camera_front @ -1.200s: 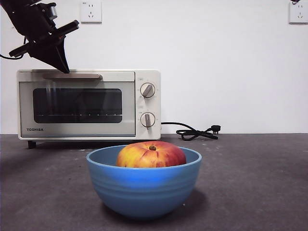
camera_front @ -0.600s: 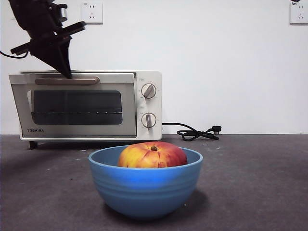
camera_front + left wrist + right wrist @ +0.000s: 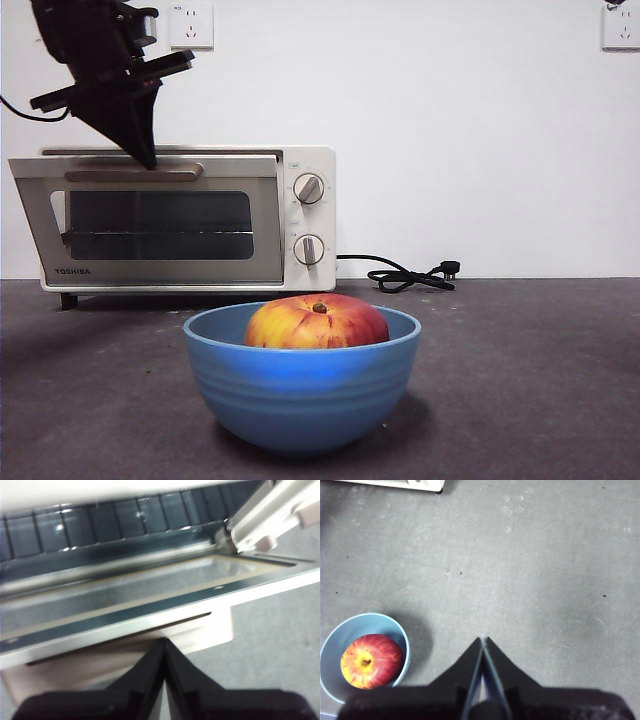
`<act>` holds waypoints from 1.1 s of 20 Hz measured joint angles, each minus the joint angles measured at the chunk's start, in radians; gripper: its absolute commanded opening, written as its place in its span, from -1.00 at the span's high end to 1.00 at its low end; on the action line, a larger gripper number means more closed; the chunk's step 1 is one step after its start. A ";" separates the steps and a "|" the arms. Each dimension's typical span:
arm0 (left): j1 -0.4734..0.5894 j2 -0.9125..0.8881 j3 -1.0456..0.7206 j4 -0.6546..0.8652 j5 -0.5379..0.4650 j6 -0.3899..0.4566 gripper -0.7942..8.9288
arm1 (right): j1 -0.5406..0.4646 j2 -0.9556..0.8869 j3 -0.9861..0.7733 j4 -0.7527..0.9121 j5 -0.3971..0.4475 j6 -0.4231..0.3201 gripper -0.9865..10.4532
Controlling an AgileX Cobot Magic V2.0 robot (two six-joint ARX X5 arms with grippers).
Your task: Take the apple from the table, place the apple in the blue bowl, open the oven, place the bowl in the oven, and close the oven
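Note:
The red and yellow apple (image 3: pixel 316 322) lies in the blue bowl (image 3: pixel 300 400) at the table's front middle. Behind it stands the cream oven (image 3: pixel 308 215), its glass door (image 3: pixel 150 225) tilted partly open at the top. My left gripper (image 3: pixel 148 160) comes down from the upper left, shut, with its tip against the beige handle (image 3: pixel 135 173). In the left wrist view the shut jaws (image 3: pixel 164 642) meet at the handle (image 3: pixel 125 660), with the oven's inside showing beyond the door. My right gripper (image 3: pixel 482 640) hangs shut over bare table (image 3: pixel 545 580), apart from the bowl (image 3: pixel 350 625) and apple (image 3: pixel 371 661).
The oven's black cord and plug (image 3: pixel 405 275) lie on the table to the right of the oven. White wall outlets (image 3: pixel 190 25) sit high on the back wall. Grey table (image 3: pixel 540 380) stretches to the right of the bowl.
The oven door has swung from shut to partly open at the top. My left gripper has moved with the handle, a little right and toward the front. Bowl and apple stayed put.

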 measured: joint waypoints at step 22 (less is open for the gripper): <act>0.014 -0.177 -0.596 0.327 -0.028 -0.117 0.85 | 0.000 0.000 0.000 0.000 0.034 -0.026 0.85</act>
